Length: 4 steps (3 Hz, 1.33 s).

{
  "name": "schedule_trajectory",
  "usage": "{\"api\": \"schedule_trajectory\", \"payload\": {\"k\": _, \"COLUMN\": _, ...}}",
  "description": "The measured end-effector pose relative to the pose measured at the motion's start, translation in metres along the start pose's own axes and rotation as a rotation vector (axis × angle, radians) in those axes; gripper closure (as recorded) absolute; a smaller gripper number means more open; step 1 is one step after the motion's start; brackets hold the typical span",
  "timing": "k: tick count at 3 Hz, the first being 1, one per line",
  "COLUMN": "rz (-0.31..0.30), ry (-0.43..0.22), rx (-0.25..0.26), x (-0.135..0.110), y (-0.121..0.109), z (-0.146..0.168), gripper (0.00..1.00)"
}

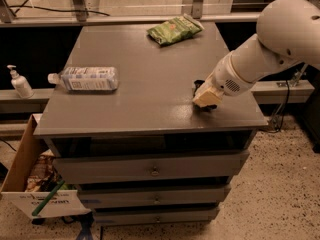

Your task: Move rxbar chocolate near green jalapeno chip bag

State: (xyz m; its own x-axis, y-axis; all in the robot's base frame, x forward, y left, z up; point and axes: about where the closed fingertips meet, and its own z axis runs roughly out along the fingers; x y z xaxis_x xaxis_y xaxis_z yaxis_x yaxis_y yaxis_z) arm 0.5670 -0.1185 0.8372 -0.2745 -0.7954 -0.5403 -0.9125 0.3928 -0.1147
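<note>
Rxbar (199, 86) lies at front right of table (135, 109), mostly hidden under gripper (206, 99), which is down on it; whether it grips cannot be told. Chip bag (175, 29) rests well apart at far edge. Transfer judged not yet made.

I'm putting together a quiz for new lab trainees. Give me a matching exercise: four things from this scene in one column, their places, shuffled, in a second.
Things:
1. green jalapeno chip bag
2. water bottle
3. pump bottle
4. gripper

Places:
A. down at the front right part of the tabletop
B. far edge of the tabletop
C. on the ledge left of the tabletop
D. lying on its side, left part of the tabletop

Pairs: 1-B, 2-D, 3-C, 4-A
</note>
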Motion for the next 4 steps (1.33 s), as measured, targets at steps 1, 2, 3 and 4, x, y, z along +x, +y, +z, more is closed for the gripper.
{"api": "schedule_trajectory", "payload": {"k": 1, "rz": -0.017, "ry": -0.014, "rx": 0.012, "x": -0.01, "y": 0.001, "z": -0.012, "gripper": 1.0}}
{"api": "schedule_trajectory", "payload": {"k": 2, "rz": -0.035, "ry": -0.022, "rx": 0.021, "x": -0.02, "y": 0.001, "z": -0.021, "gripper": 1.0}}
{"api": "schedule_trajectory", "payload": {"k": 3, "rz": -0.065, "ry": -0.035, "rx": 0.033, "x": -0.034, "y": -0.002, "z": -0.031, "gripper": 1.0}}
{"api": "schedule_trajectory", "payload": {"k": 4, "rz": -0.106, "ry": -0.047, "rx": 0.069, "x": -0.047, "y": -0.016, "z": -0.049, "gripper": 1.0}}
